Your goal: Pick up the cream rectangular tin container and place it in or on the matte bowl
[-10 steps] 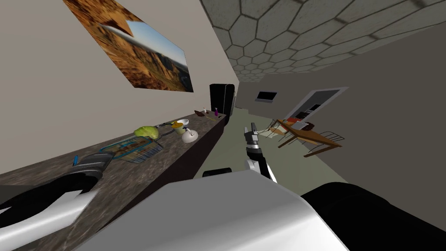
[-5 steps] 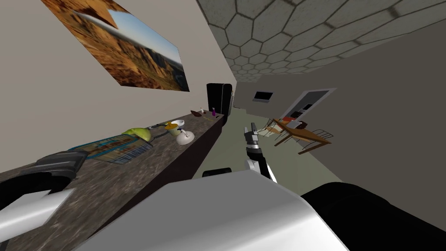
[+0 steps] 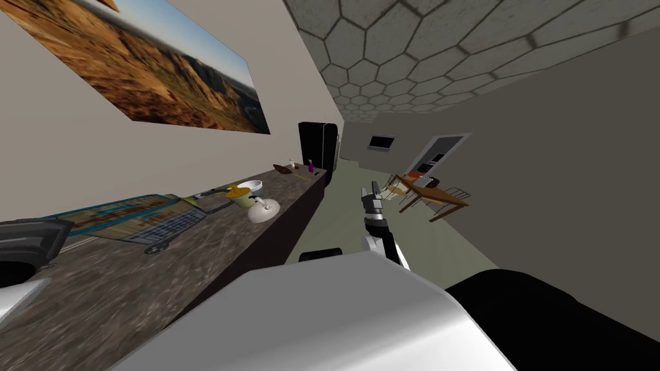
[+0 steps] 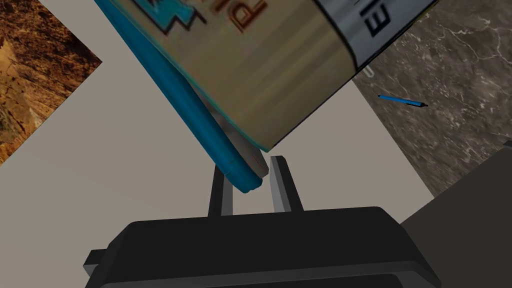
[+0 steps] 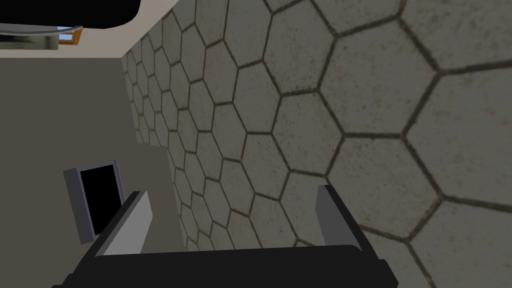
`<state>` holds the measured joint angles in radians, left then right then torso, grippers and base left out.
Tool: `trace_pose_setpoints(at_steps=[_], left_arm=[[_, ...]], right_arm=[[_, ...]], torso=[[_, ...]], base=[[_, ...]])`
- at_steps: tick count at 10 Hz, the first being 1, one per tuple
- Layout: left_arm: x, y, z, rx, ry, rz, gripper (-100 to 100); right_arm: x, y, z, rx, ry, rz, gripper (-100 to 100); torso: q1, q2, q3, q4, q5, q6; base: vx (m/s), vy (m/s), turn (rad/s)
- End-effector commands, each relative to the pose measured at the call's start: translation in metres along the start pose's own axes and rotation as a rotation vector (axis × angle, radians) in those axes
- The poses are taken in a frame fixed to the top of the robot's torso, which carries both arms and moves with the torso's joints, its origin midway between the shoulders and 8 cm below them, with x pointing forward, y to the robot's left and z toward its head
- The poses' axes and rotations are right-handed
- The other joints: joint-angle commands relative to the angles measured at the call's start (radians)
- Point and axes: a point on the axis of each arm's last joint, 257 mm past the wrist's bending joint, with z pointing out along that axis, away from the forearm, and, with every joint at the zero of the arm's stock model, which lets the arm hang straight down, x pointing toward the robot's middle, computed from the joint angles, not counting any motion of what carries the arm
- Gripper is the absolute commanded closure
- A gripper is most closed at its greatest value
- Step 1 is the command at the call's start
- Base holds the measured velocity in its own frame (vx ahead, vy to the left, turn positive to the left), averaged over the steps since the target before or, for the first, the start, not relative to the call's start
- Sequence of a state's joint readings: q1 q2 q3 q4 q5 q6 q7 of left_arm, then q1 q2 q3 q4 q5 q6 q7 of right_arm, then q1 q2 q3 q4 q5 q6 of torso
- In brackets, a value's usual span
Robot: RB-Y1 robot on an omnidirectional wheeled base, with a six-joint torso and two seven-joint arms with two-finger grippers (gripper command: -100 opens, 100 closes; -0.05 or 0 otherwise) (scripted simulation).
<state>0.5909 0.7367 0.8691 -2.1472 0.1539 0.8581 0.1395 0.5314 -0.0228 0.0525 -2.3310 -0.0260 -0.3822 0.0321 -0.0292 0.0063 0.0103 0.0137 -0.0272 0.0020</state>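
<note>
Pinching the cream tin (image 4: pixel 280 75) by its blue corner, the left gripper (image 4: pixel 250 182) aims its length rightward at the white bowl (image 3: pixel 253 185); right gripper (image 5: pixel 232 220) gapes.

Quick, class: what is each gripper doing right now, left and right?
Left gripper: closed on the cream tin, pinching its blue-rimmed edge.
Right gripper: open, holding nothing.

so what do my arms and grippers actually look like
Both match: the left gripper and right gripper each have a dark boxy body and two thin grey blade fingers. The right arm is white with dark joints; the left arm shows a dark segment and a white one.
</note>
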Motion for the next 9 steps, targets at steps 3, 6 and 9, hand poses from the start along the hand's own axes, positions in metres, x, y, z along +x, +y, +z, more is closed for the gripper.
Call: trace_pose_setpoints(at_steps=[3, 6, 9], left_arm=[[-0.026, -0.011, 0.008, -0.031, -0.011, -0.014, 100], [-0.033, -0.016, 0.014, -0.066, 0.003, 0.0, 100], [-0.032, -0.015, 0.02, -0.109, 0.029, 0.029, 100]], right_arm=[[0.0, 0.0, 0.0, 0.0, 0.0, 0.0, 0], [0.0, 0.0, 0.0, 0.0, 0.0, 0.0, 0], [0.0, 0.0, 0.0, 0.0, 0.0, 0.0, 0]], torso=[[-0.002, 0.0, 0.0, 0.001, -0.003, 0.0], [-0.004, -0.002, 0.0, 0.001, -0.006, 0.001], [-0.002, -0.006, -0.003, 0.0, -0.007, 0.007]], base=[[0.121, 0.021, -0.187], [0.139, 0.055, -0.193], [0.125, 0.079, -0.147]])
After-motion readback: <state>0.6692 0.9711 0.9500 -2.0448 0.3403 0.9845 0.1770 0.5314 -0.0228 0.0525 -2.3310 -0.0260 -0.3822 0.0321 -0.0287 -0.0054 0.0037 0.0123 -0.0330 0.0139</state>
